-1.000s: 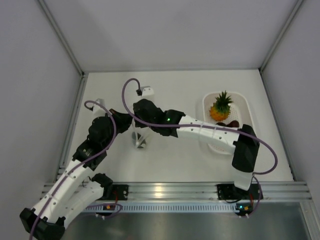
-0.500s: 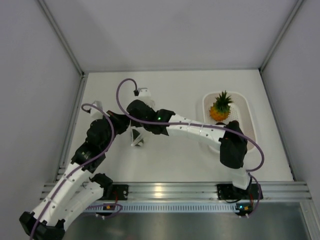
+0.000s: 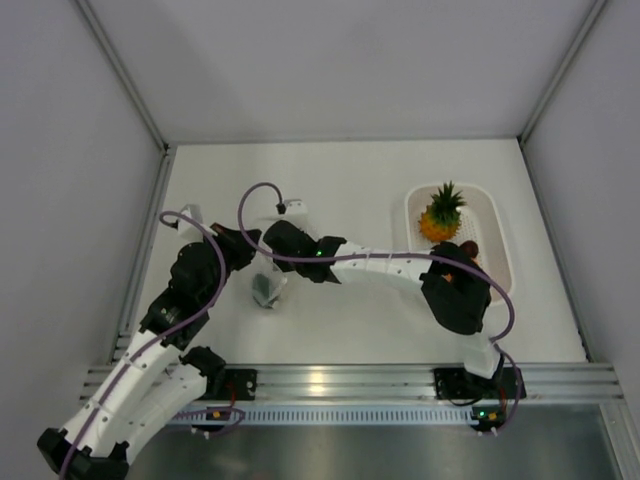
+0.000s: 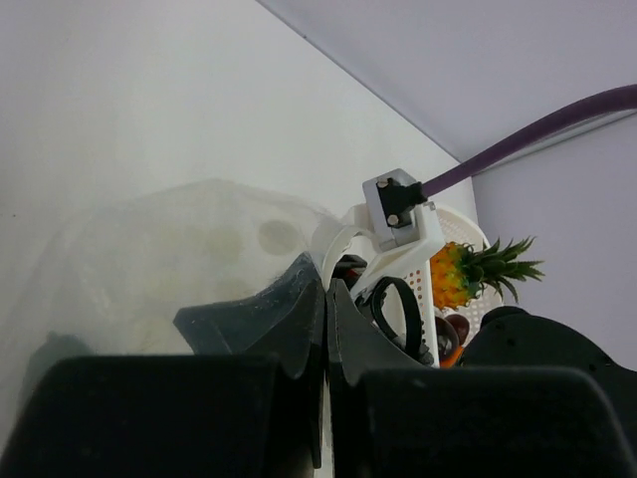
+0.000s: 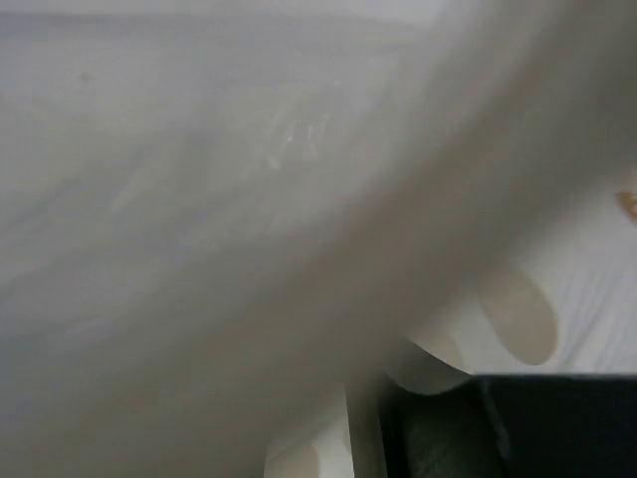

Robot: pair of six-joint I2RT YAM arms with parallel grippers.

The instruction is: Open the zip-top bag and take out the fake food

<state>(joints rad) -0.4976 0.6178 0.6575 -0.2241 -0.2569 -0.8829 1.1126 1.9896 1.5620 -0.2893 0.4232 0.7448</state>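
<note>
Big white table (image 3: 380, 170), and the two arms meet left of middle, well apart from the basket (image 3: 492, 215) where the pineapple (image 3: 440, 215) sits. The zip-top bag (image 3: 265, 288) is bunched up right between them, so there's no clear long axis. The left gripper (image 4: 325, 289) has its jaws pressed together on the film. The right gripper (image 3: 272, 262) sits on the basket side, and its jaws are buried in plastic, so I can't tell. A dark piece (image 3: 264, 287) looks to be inside.

The left arm (image 3: 135, 365) and right arm (image 3: 385, 268) wear white shells, black joints and looping purple cables (image 3: 247, 198).
</note>
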